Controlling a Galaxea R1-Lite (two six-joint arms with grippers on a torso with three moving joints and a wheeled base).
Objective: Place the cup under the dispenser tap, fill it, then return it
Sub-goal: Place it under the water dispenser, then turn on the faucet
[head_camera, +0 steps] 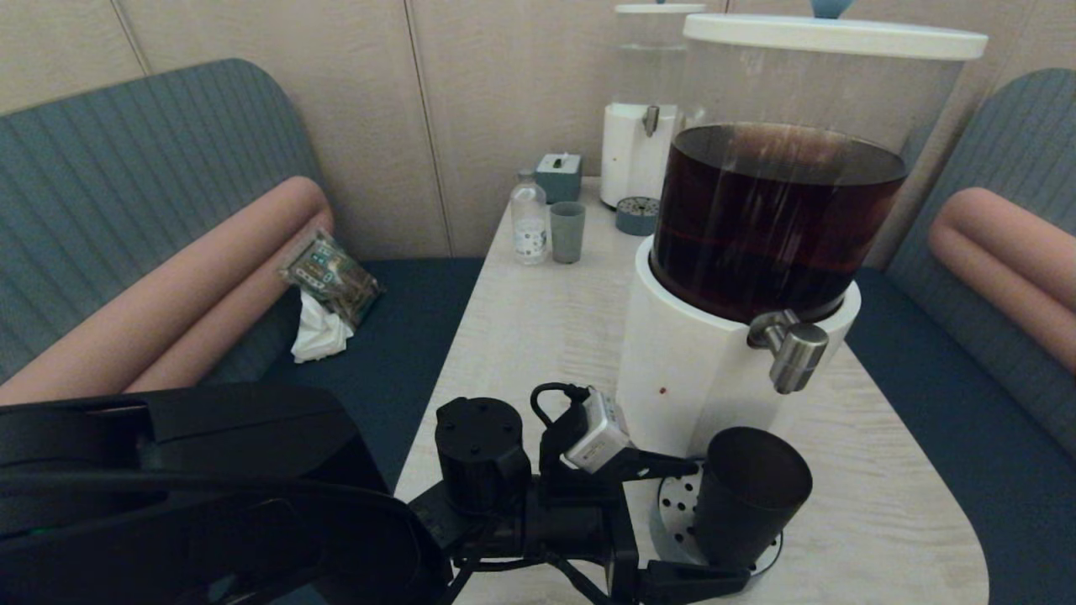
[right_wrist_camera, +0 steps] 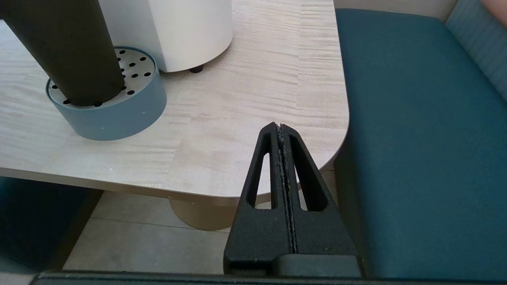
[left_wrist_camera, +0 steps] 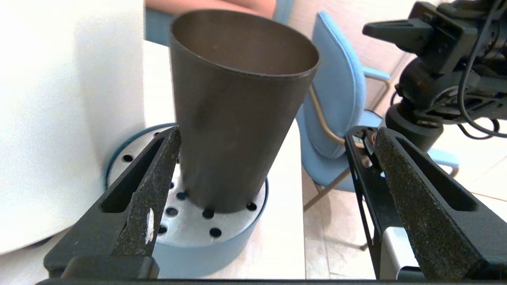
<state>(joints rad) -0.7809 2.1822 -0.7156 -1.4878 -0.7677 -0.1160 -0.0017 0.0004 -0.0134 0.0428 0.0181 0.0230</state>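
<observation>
The black-brown cup (head_camera: 748,496) (left_wrist_camera: 237,118) (right_wrist_camera: 67,51) stands upright on the round perforated drip tray (head_camera: 677,517) (left_wrist_camera: 198,225) (right_wrist_camera: 119,107), below the brushed-steel dispenser tap (head_camera: 794,349) of the big white-based dispenser (head_camera: 698,370) of dark liquid. No liquid shows on the cup's upper inner wall. My left gripper (head_camera: 685,521) (left_wrist_camera: 277,132) is open, its fingers spread wide on either side of the cup. One fingertip (left_wrist_camera: 172,138) is close to the cup wall, the other well clear. My right gripper (right_wrist_camera: 280,126) is shut on nothing, low off the table's near right corner.
At the table's far end stand a smaller clear-liquid dispenser (head_camera: 647,126), its small tray (head_camera: 637,214), a grey-blue tumbler (head_camera: 567,231), a bottle (head_camera: 530,220) and a tissue box (head_camera: 559,175). Blue benches flank the table (head_camera: 538,336); a packet (head_camera: 332,277) lies on the left one.
</observation>
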